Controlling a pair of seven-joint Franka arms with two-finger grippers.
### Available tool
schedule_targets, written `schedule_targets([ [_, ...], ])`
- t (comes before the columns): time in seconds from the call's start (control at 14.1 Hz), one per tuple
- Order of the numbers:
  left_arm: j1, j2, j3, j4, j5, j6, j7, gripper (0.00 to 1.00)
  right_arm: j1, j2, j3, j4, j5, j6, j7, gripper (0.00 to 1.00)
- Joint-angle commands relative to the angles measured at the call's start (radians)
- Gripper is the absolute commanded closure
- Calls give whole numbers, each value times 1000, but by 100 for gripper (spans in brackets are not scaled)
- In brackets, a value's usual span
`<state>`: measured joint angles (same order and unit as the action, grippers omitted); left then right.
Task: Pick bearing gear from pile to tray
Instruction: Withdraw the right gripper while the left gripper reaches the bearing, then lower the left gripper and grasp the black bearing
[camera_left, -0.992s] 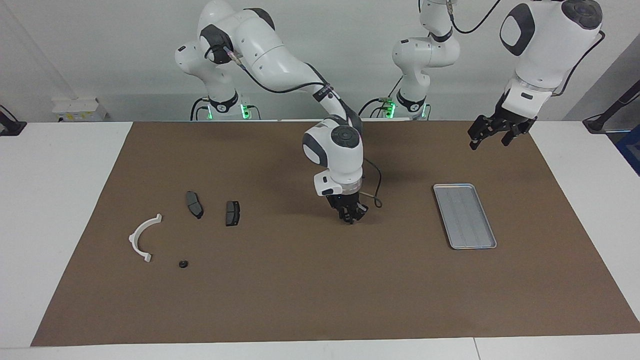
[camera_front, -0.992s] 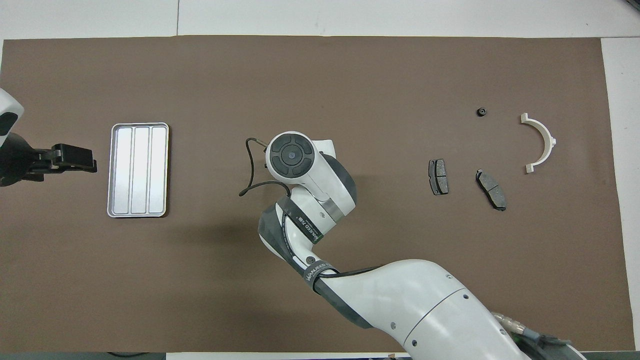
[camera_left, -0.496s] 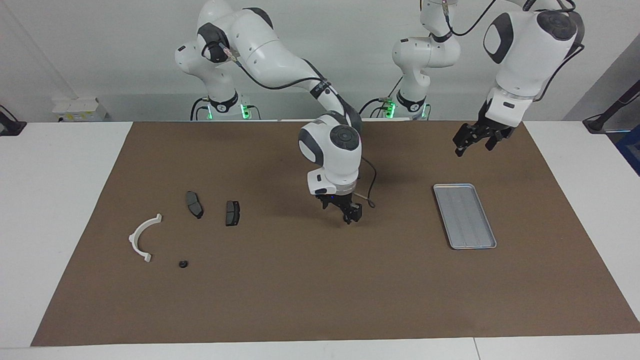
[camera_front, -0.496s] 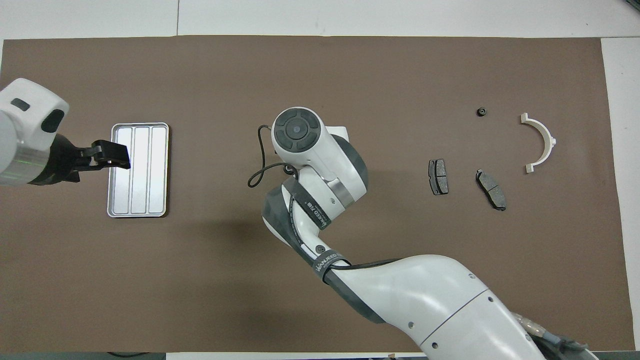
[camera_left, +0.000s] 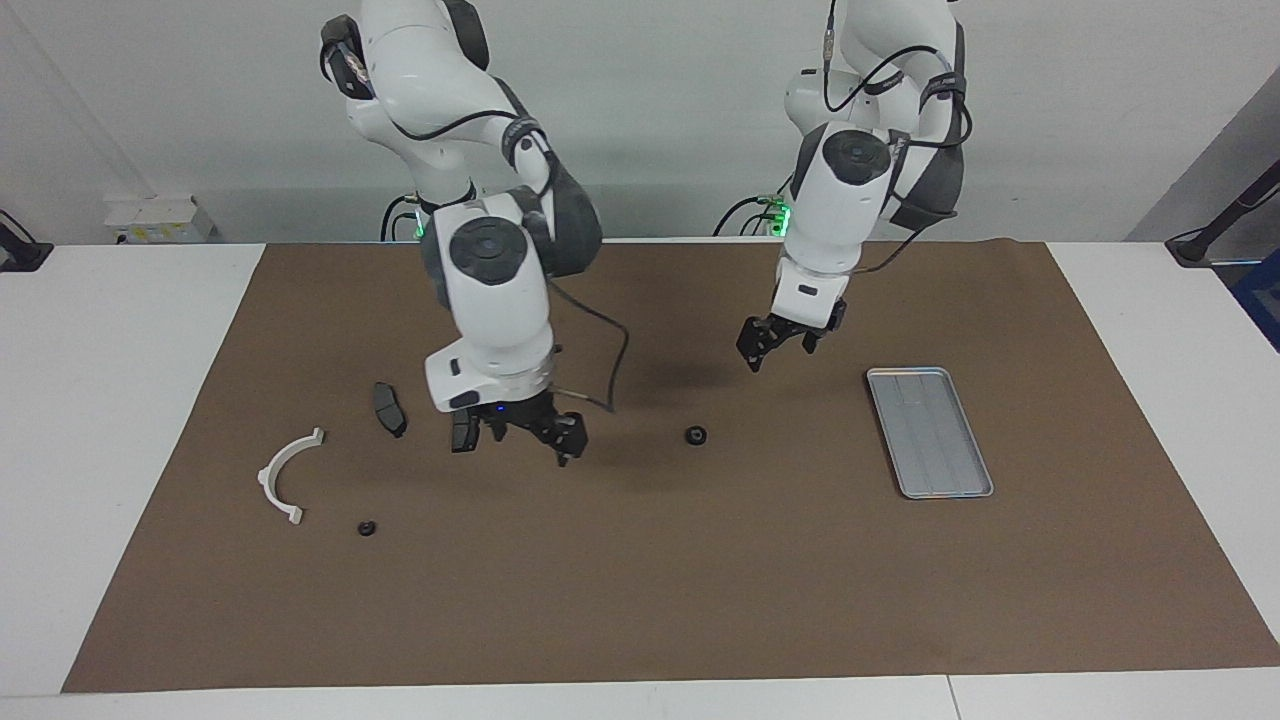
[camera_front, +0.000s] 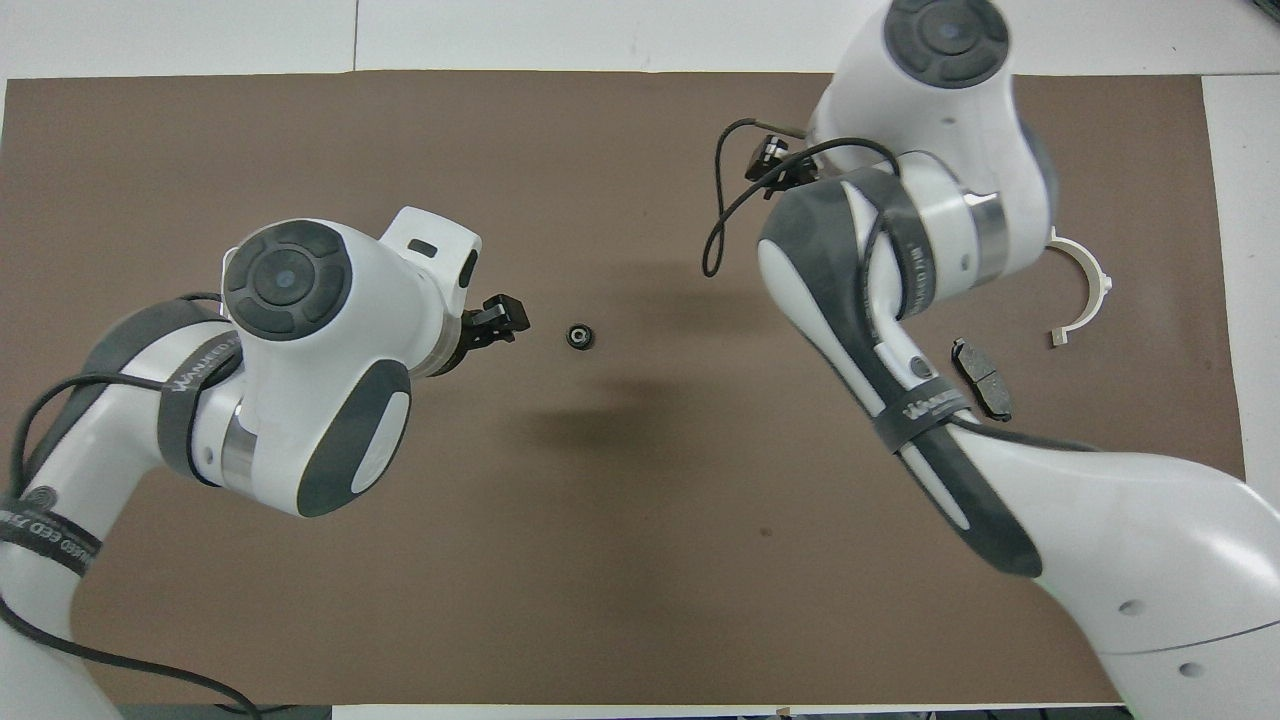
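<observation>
Black and round, the small bearing gear lies flat on the brown mat, about mid-table, alone, between my two grippers and touching neither; the grey metal tray sits toward my left arm's end, well apart from the gear, nothing on its ribbed floor; my left gripper hangs in the air over bare mat between gear and tray, tilted down toward the gear, fingers apart, holding nothing; my right gripper hangs high over the mat toward my right arm's end, fingers spread wide, nothing between them; it covers part of one dark brake pad in the facing view; it does not touch that pad; the second brake pad lies just beside, toward my right arm's end; the white half-ring bracket lies past that, near the mat's edge; a second small black round piece rests farther from me than the pads, near the bracket's end; white tabletop shows around the mat.
</observation>
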<state>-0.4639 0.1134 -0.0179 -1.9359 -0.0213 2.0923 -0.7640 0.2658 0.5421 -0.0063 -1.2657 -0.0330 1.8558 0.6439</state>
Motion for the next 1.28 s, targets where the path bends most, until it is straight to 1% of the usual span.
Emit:
schedule_targets([
  [0.0,-47,60,22,-23,4,61,-53,0,-109,-5,22,-53,-8,6,-186,0],
  [0.14,-85,116,22,-21,4,104,-89,0,-166,-14,20,-86,-15,22,-258,0],
  [0.21,-99,142,22,-17,4,126,-112,0,-192,-13,20,-105,-18,49,-288,0],
  [0.35,-145,204,24,20,3,149,-159,0,-233,-5,19,-179,-28,168,-306,0],
  [0.43,-154,218,24,40,3,152,-172,0,-244,5,19,-210,-53,228,-306,0],
  [0.57,-156,254,22,72,3,161,-173,0,-272,44,19,-204,-87,272,-306,0],
  [0.64,-156,274,22,77,3,188,-173,0,-280,61,19,-205,-90,302,-306,0],
  [0.71,-156,279,22,69,4,225,-173,0,-281,76,19,-205,-90,318,-305,0],
  [0.92,-147,290,22,74,4,258,-169,0,-283,116,19,-202,-76,358,-288,1],
  [1.2,-144,314,24,80,6,293,-170,1,-287,119,20,-233,-68,362,-233,7],
])
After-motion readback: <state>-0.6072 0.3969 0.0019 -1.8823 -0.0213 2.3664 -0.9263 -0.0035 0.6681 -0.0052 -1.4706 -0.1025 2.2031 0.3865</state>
